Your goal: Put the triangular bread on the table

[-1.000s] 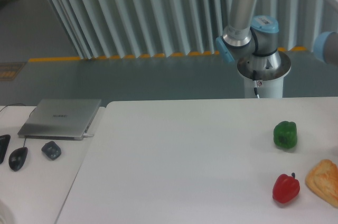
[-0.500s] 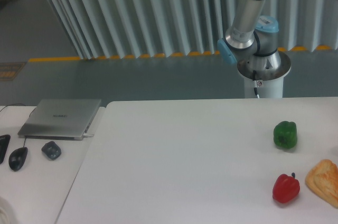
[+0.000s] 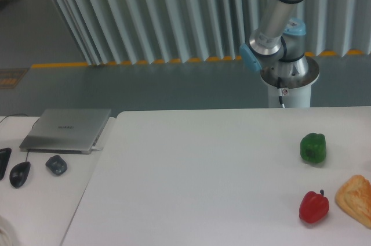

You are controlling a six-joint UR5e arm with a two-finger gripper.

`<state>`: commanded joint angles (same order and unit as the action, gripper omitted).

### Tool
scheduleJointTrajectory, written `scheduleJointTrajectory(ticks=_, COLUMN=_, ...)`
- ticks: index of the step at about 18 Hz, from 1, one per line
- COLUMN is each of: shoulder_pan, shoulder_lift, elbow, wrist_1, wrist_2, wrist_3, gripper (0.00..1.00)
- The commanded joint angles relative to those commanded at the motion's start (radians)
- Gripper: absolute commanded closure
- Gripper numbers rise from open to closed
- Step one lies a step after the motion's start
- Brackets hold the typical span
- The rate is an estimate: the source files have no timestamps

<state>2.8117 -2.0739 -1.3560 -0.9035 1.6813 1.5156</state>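
The triangular bread [image 3: 356,199] is golden-tan with a browned crust. It lies on the white table [image 3: 197,176] at the right edge of the view, partly cut off by the frame. A red pepper [image 3: 313,206] stands just left of it. Only the arm's base and lower links [image 3: 278,31] show behind the table's far edge. The gripper is out of view.
A green pepper [image 3: 313,147] sits on the table behind the red one. On the adjoining desk at left are a closed laptop [image 3: 66,130], a dark mouse [image 3: 19,173] and a small dark object [image 3: 56,165]. A slatted wall stands at the back.
The arm's upper link has swung to the right and leans more steeply. The bread and both peppers have not moved.
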Motion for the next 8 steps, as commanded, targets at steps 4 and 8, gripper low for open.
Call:
scheduleJointTrajectory(ticks=4, shoulder_pan=0.003, shoulder_lift=-0.011, elbow=0.003, wrist_1=0.002, wrist_2=0.008, wrist_3=0.012, gripper=0.0)
scheduleJointTrajectory(ticks=8, shoulder_pan=-0.009, shoulder_lift=0.003, elbow=-0.015, wrist_1=-0.002, wrist_2=0.026, wrist_3=0.064, gripper=0.0)
